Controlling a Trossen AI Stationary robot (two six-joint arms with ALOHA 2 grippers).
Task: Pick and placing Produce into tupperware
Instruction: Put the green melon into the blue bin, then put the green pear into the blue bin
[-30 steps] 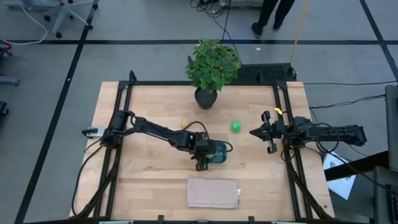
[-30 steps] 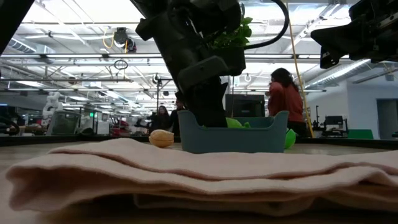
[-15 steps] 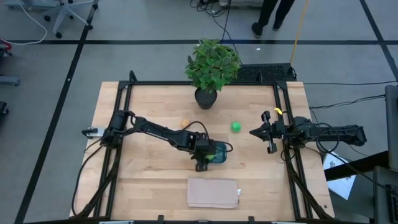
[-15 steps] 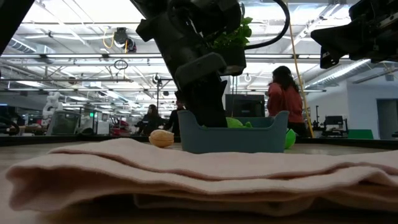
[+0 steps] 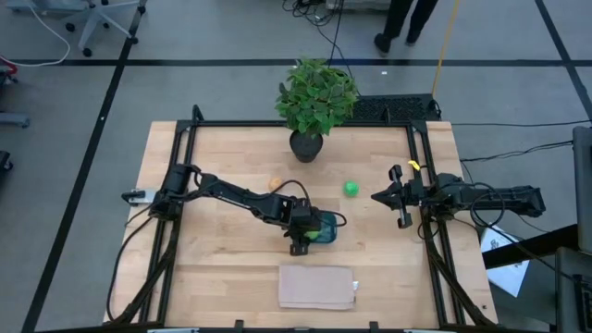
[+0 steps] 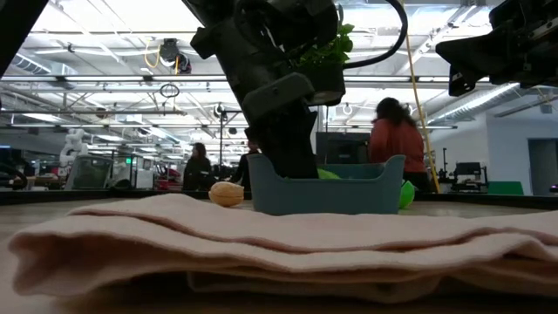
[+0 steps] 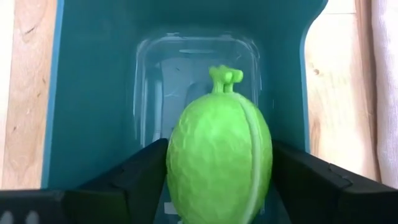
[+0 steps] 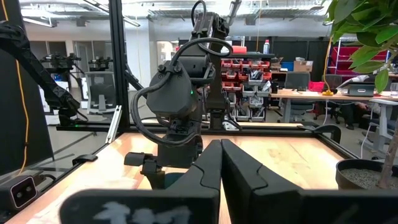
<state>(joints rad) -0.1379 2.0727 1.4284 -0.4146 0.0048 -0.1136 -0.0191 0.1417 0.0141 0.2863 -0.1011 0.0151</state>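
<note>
Left pincer (image 7: 217, 186) grasping yellow-green fruit (image 7: 219, 165) inside tupperware (image 7: 93, 93); cloth (image 5: 316, 287) nearby.

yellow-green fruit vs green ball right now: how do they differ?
The yellow-green fruit is oblong and ribbed with a stem; the green ball is round. The fruit sits inside the teal tupperware between the left end effector fingers; the ball lies loose on the bare table. Both are small green produce.

Your two arms are matte black with rounded joints: the left arm (image 5: 231, 196) trails a looping black cable, the right arm (image 5: 481, 198) carries a small yellow tag, and both end in angular black fingers (image 8: 245, 171).
</note>
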